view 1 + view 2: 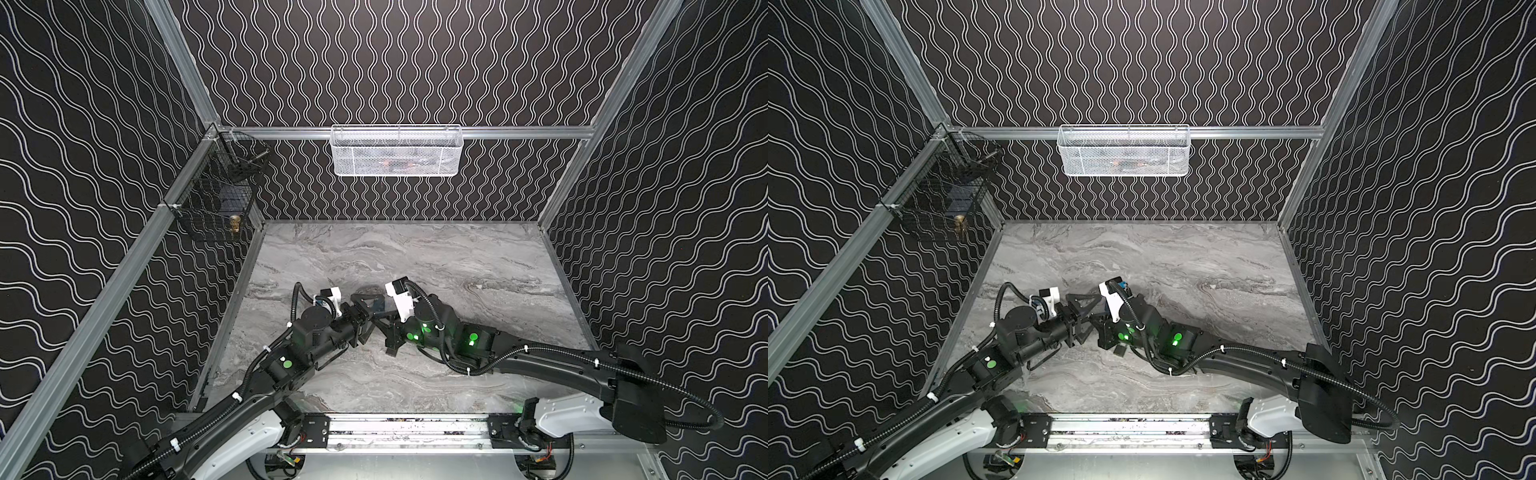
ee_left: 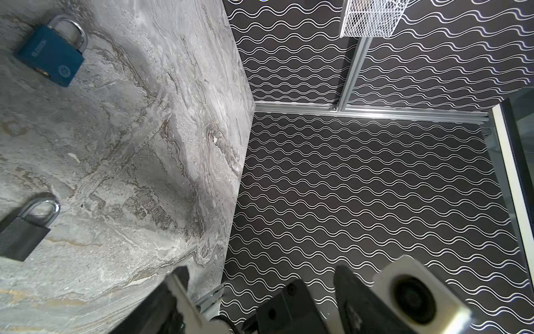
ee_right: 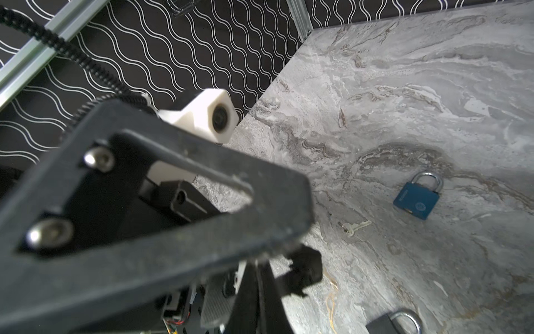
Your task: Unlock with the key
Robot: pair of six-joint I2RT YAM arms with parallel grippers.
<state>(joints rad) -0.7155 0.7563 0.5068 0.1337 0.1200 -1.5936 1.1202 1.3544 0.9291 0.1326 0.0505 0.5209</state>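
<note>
Looming closest to the right wrist camera, one black triangular finger (image 3: pixel 173 260) of the left gripper (image 2: pixel 261 271) is blocking much of that view. Its jaws are standing wide apart and are empty. Behind it, the right gripper (image 3: pixel 255 277) is pressing its two fingers together on nothing.

In both top views the two black arms are meeting nose to nose low over the grey marble-patterned tabletop (image 1: pixel 457 257), near the blue rectangular padlock (image 3: pixel 417 202). That padlock is lying flat on the marble with its silver steel shackle closed.

Off the blue rectangular padlock's keyhole end, the small silver metal key (image 3: pixel 354 228) is lying flat, near it but not touching, and neither gripper is touching the key. Also near the blue padlock but clear of it, the black rectangular padlock (image 2: pixel 20 237) is lying flat with its shackle closed.

Well apart from the blue padlock, the white mesh basket (image 1: pixel 395 151) is hanging on the back rail and the black wire basket (image 1: pixel 216 199) on the side rail.
</note>
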